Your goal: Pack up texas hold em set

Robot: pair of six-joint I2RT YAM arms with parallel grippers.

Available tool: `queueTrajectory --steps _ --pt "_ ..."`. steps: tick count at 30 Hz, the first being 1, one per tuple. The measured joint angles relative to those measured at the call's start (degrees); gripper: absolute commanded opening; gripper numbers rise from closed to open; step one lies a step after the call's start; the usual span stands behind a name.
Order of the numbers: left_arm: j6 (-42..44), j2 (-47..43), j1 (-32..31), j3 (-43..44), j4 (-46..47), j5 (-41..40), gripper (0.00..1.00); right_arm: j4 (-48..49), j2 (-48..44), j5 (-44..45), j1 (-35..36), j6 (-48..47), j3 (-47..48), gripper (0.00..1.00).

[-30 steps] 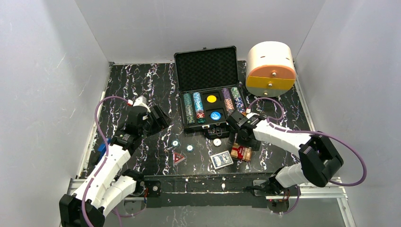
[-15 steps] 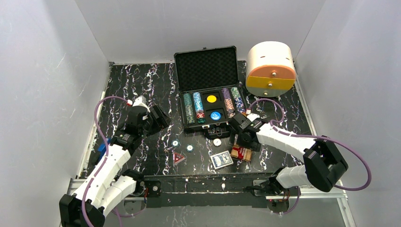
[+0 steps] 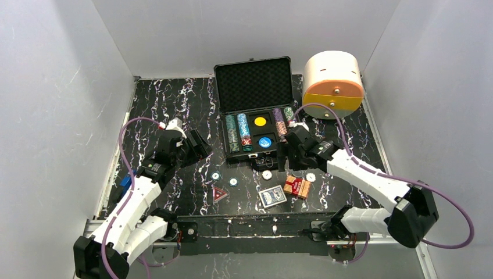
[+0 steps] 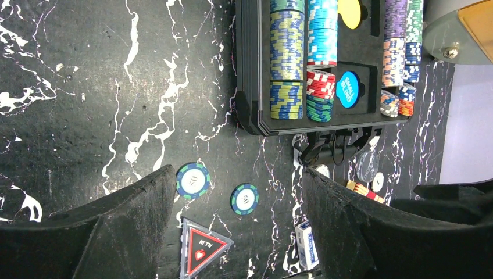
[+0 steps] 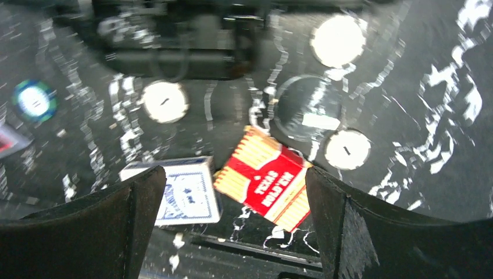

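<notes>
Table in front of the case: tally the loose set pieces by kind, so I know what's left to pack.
Loose chips: 2
Red triangle: 1
Blue deck: 1
Red deck: 1
White round buttons: 3
Clear disc: 1
Total: 9

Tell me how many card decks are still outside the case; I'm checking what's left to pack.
2. The blue deck lies on the table in front of the open case; the red deck lies just beside it, at an angle.
</notes>
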Motion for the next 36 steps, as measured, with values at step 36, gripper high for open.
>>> queueTrajectory --steps 36 --pt "41.2 52.1 -49.0 28.1 2.7 0.6 0.98 9.2 -4.9 -25.5 -37.3 9.4 -8.9 0.96"
